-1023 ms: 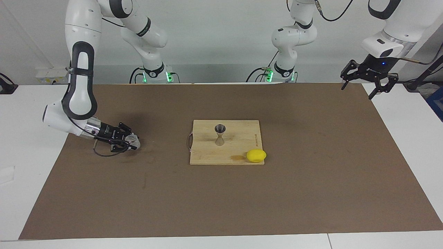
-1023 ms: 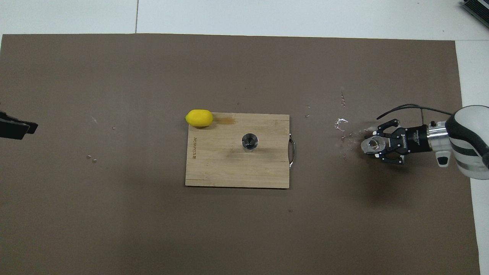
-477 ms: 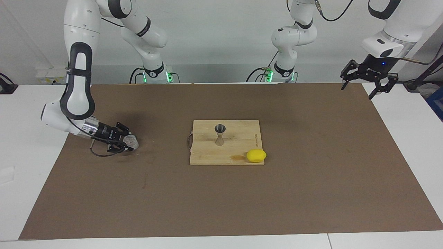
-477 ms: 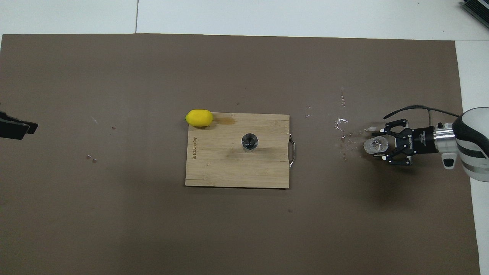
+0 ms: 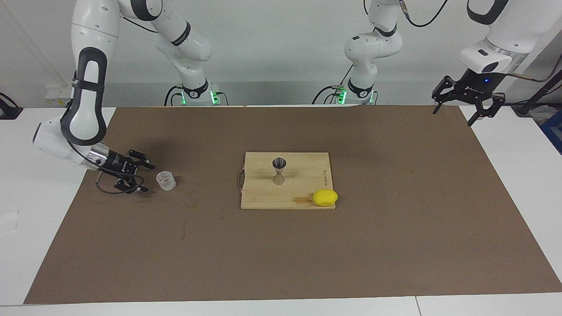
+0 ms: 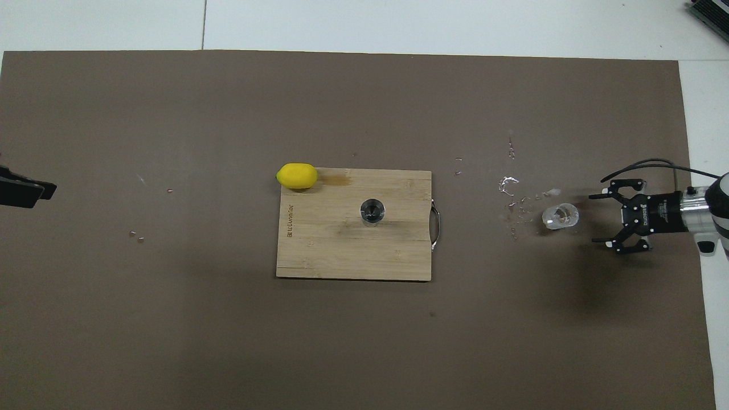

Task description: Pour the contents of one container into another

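Standing free – glass cup (image 5: 166, 181) beside spread right pincer (image 5: 146, 177)

glass cup (image 5: 166, 181) upright (mat), jigger (image 5: 279, 171) on board

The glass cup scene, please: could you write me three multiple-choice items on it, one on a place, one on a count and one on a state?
1. Where does the jigger stand?
A. on the cutting board
B. on the brown mat
C. in a gripper

2. How many lemons are there?
A. none
B. one
C. three

3. What is the right gripper doing to the glass cup?
A. clamping it
B. tipping it
C. open beside it, apart

Answers: 1 A, it stands upright on the board. 2 B, a single lemon lies at the board's corner. 3 C, a gap shows between fingers and cup in both views. The left gripper waits.
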You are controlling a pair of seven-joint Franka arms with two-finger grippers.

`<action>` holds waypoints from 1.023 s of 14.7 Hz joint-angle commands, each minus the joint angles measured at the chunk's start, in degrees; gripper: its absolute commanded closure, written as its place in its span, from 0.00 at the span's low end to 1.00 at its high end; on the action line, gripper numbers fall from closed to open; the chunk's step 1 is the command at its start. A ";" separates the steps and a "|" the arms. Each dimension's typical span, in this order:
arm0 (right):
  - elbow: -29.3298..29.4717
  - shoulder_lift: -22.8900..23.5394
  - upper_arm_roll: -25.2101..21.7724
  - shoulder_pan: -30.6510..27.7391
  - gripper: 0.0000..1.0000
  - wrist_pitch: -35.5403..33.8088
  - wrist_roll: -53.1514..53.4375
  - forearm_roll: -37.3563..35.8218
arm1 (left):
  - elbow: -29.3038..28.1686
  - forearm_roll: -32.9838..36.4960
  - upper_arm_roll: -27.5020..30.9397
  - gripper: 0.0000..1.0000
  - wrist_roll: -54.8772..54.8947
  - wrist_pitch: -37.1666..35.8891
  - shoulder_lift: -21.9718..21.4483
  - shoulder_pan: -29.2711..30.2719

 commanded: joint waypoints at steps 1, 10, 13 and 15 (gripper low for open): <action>-0.74 -4.64 0.69 0.31 0.00 1.38 -1.47 -7.03 | -0.50 -0.03 0.34 0.00 0.02 -0.41 -0.50 -0.48; 0.65 -11.77 1.05 13.39 0.00 -0.55 -21.50 -22.16 | -0.50 -0.03 0.34 0.00 0.02 -0.41 -0.50 -0.48; 1.72 -14.92 1.49 19.98 0.00 -0.82 -23.79 -34.81 | -0.50 -0.03 0.34 0.00 0.02 -0.41 -0.50 -0.48; 3.03 -17.21 1.40 23.06 0.00 -0.99 -25.11 -36.59 | -0.50 -0.03 0.34 0.00 0.02 -0.41 -0.50 -0.48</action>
